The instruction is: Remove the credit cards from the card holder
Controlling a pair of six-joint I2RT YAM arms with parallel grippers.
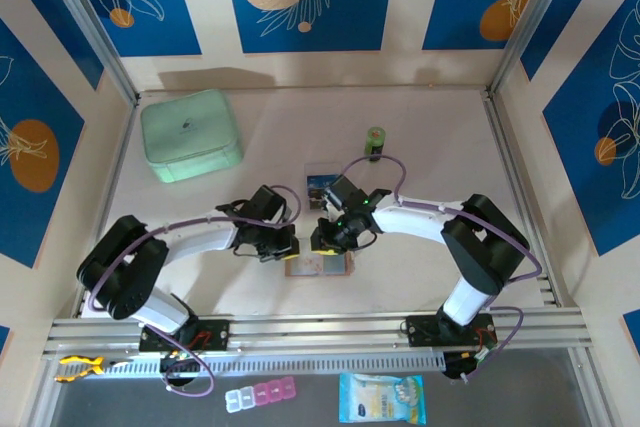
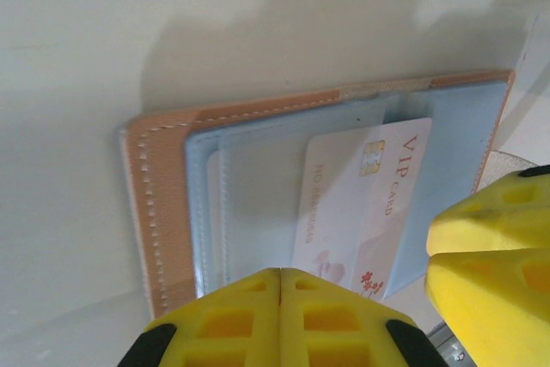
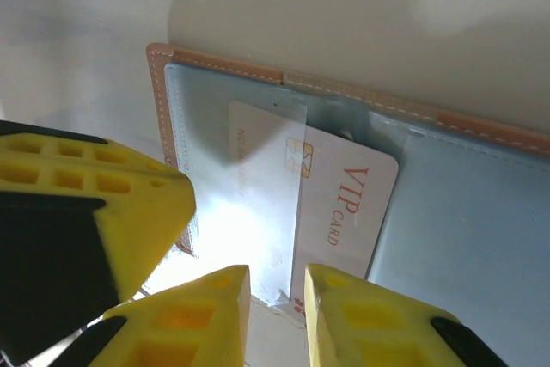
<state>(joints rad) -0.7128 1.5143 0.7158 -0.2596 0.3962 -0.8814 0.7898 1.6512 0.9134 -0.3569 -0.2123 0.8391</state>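
The card holder (image 1: 318, 266) lies open and flat on the table, tan edge (image 2: 163, 204) out and grey-blue pockets up (image 3: 447, 238). A pale card marked VIP (image 2: 361, 204) (image 3: 344, 204) sticks halfway out of a clear pocket. My left gripper (image 1: 285, 245) (image 2: 281, 277) is shut, with its tips down on the holder's left half. The right gripper (image 1: 325, 240) (image 3: 277, 285) stands narrowly open, its fingers either side of the card's lower corner without pinching it. A dark card with a blue face (image 1: 321, 185) lies on the table behind the holder.
A mint-green case (image 1: 190, 134) sits at the back left and a small green bottle (image 1: 375, 142) at the back centre. Walls close in the table on three sides. A metal rail (image 1: 320, 332) runs along the near edge, with a pill box (image 1: 260, 395) and a packet (image 1: 382, 399) below it.
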